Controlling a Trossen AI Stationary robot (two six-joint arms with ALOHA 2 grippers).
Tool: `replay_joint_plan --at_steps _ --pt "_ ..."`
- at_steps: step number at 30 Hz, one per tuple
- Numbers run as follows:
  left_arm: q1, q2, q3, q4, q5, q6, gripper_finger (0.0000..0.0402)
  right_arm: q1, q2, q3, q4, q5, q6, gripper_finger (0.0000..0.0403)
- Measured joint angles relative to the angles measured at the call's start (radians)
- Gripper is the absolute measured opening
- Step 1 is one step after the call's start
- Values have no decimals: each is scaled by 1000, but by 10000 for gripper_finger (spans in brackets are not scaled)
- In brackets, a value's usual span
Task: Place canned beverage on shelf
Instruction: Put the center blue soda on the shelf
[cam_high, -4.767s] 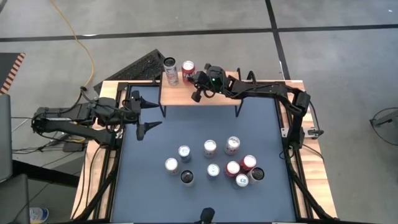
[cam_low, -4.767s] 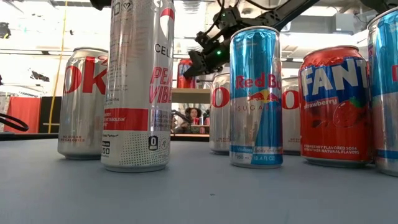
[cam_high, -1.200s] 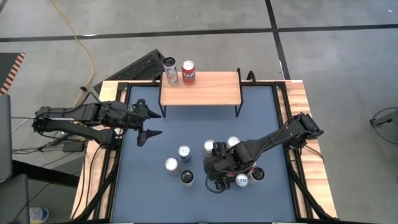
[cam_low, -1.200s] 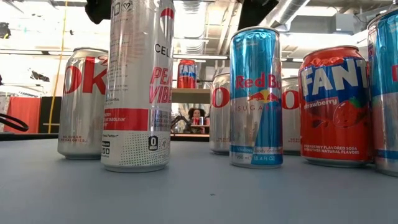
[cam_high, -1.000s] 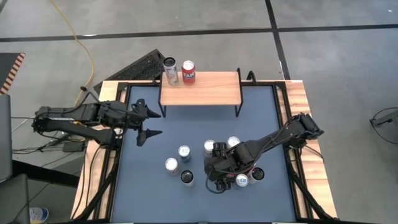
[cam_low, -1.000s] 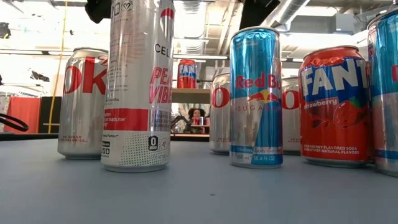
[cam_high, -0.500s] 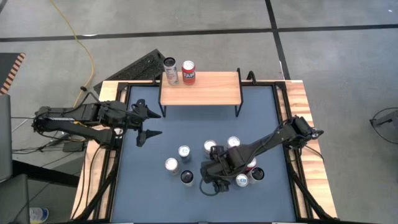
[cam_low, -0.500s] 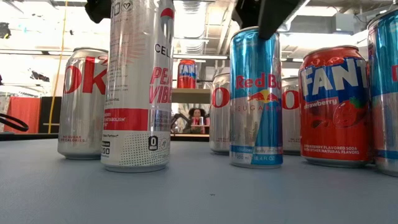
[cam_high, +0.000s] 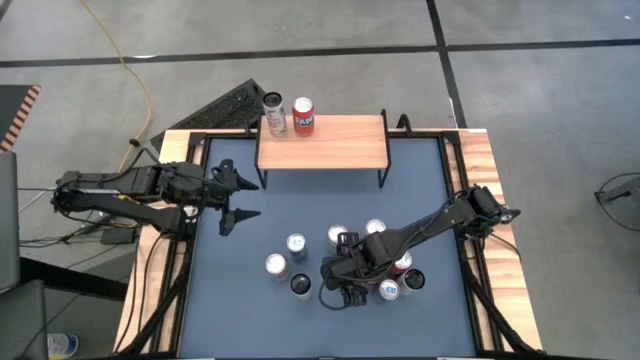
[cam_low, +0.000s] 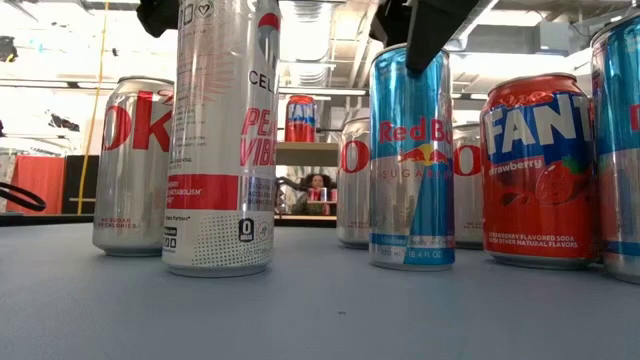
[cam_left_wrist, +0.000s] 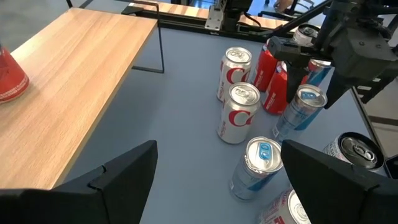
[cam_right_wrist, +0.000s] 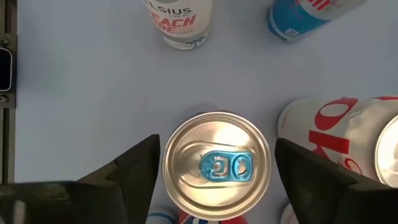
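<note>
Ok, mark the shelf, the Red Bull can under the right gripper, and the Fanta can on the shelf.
shelf (cam_high: 335, 145), high view, bare wooden top.
Red Bull can (cam_right_wrist: 216, 165), right wrist view, lid.
Fanta can (cam_high: 303, 117), high view, red side.

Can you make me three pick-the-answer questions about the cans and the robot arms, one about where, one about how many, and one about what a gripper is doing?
1. Where is the right gripper?
A. Over the shelf
B. Directly above a blue-tabbed can among the cans on the table
C. Off the table

2. How many cans stand on the shelf?
A. Two
B. Four
C. None

3. How are the right gripper's fingers?
A. Clamped shut on the can
B. Apart, one on each side of the can
C. Holding a can in the air

Answers:
1 B: the right wrist view looks straight down on the blue-tabbed can, standing on the table.
2 A: a silver can and a red can stand at the shelf's left end.
3 B: the right wrist view shows gaps between both fingers and the can.

The left gripper waits open at the table's left.
</note>
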Motion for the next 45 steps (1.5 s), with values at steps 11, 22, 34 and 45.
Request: replay_joint_plan --at_steps 11,22,34,45 --pt "0 0 0 -1 0 -1 332 0 0 0 -2 1 -2 225" --pt "0 0 0 -10 1 -3 332 0 -2 2 -26 6 0 174" --pt "0 0 0 -18 1 -3 332 -22 -2 206 -226 38 -19 174" --pt "0 0 0 -35 1 -1 332 -111 -3 528 -480 101 -185 174"
